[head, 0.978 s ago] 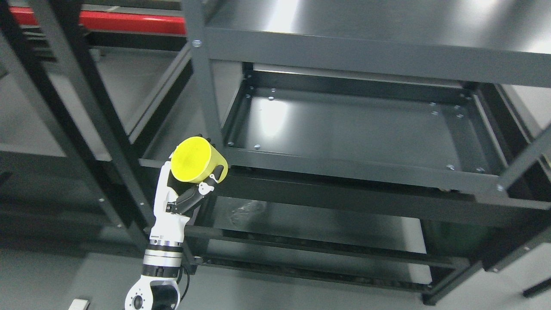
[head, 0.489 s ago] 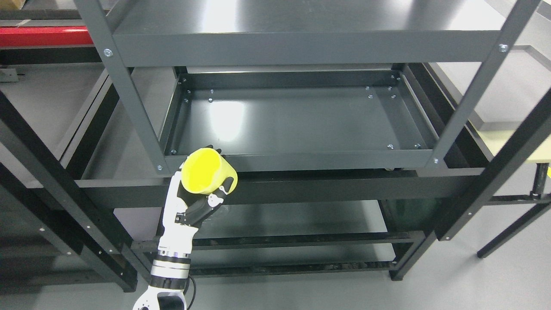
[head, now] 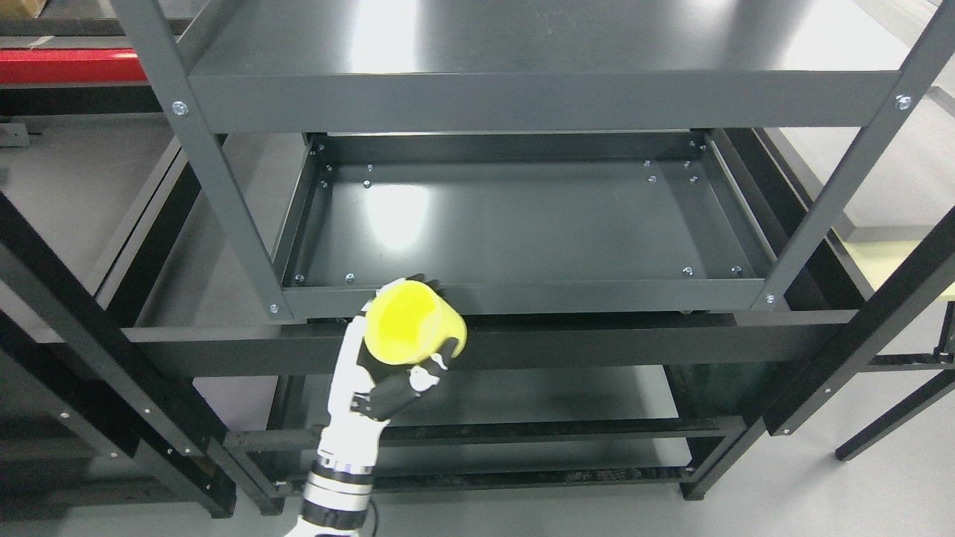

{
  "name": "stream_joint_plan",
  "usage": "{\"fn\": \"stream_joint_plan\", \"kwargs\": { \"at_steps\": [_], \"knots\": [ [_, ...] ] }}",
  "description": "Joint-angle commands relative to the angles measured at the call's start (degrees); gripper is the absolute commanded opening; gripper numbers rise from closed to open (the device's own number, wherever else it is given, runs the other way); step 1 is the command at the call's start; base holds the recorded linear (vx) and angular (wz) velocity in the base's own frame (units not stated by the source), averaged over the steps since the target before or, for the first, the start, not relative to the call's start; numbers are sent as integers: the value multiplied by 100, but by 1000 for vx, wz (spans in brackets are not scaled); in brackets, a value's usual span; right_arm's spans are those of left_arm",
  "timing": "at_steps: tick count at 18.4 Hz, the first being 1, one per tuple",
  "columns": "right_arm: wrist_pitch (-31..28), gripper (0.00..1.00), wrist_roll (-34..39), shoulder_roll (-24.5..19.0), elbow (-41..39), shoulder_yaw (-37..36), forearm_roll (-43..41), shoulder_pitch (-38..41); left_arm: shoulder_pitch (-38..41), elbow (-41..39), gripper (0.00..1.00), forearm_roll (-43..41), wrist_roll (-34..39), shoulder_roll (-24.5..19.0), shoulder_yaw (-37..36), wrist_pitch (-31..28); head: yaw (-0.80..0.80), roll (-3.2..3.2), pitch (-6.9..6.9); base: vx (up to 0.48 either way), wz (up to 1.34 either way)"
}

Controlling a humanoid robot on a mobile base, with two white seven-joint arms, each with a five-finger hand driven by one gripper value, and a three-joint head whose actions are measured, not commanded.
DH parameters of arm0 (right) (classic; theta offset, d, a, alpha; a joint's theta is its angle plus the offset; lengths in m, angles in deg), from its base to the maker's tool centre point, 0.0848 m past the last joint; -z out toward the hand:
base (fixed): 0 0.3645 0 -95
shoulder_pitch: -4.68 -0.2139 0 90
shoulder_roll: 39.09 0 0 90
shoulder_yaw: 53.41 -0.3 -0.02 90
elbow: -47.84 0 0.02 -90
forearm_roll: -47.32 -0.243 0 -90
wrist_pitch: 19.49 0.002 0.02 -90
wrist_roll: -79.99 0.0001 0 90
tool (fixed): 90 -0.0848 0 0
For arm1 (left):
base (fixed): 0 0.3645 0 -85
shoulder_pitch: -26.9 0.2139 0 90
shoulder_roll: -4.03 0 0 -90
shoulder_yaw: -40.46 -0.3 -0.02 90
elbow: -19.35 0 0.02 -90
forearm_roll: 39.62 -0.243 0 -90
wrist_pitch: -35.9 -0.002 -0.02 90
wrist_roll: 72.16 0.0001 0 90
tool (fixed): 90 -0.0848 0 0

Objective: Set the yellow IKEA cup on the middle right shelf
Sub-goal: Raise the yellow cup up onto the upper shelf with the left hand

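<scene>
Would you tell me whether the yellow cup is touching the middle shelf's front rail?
Cannot tell: in the head view the yellow cup overlaps the front rail, showing neither gap nor contact.

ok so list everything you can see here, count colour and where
yellow cup: 1, yellow, held in front of the front rail of the middle shelf, left of its centre
shelving unit: 1, dark grey metal, fills the picture's middle
middle shelf: 1, dark grey tray, nothing on it
top shelf: 1, dark grey, upper part of the picture
red bar: 1, red, upper left behind the shelving
floor: grey, lower right
left hand: 1, white and black, lower middle, gripping the cup
</scene>
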Motion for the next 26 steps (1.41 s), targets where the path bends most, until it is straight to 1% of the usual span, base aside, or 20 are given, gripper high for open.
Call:
{"fn": "stream_joint_plan", "kwargs": {
  "at_steps": [1,2,5,8,11,13,15,19,24,26],
  "knots": [
    [-3,99,-5,100,0,97,-141,80,-437,-16,3,-403,-13,-99,-2032,177,0,0,0,62,-105],
    [-3,99,-5,100,0,97,-141,80,-586,-16,3,-526,-13,-99,-2209,177,0,0,0,64,-52],
    [-3,99,-5,100,0,97,-141,80,-1358,-16,3,-545,-4,-99,-2964,177,0,0,0,64,-6],
    [-3,99,-5,100,0,97,-141,80,-2149,-7,3,-536,-4,-99,-3527,177,0,0,0,66,54],
    [-3,99,-5,100,0,97,-141,80,-2897,-7,2,-475,5,-99,-3582,168,0,0,0,88,119],
    [-3,99,-5,100,0,97,-141,80,-3380,-7,1,24,13,-99,-3722,177,0,0,0,54,157],
    [-3,99,-5,100,0,97,-141,80,-3794,-16,1,534,40,-99,-3705,177,0,0,0,11,41],
    [-3,99,-5,100,0,97,-141,80,-4339,-313,0,1010,127,-99,-3547,177,0,0,0,-2,-26],
    [-3,99,-5,100,0,97,-141,80,-4867,-394,0,1292,811,-99,-3275,80,0,0,0,0,0],
    [-3,99,-5,100,0,97,-141,80,-4947,-394,0,1345,1364,-99,-3143,-287,0,0,0,0,0]
  ]
}}
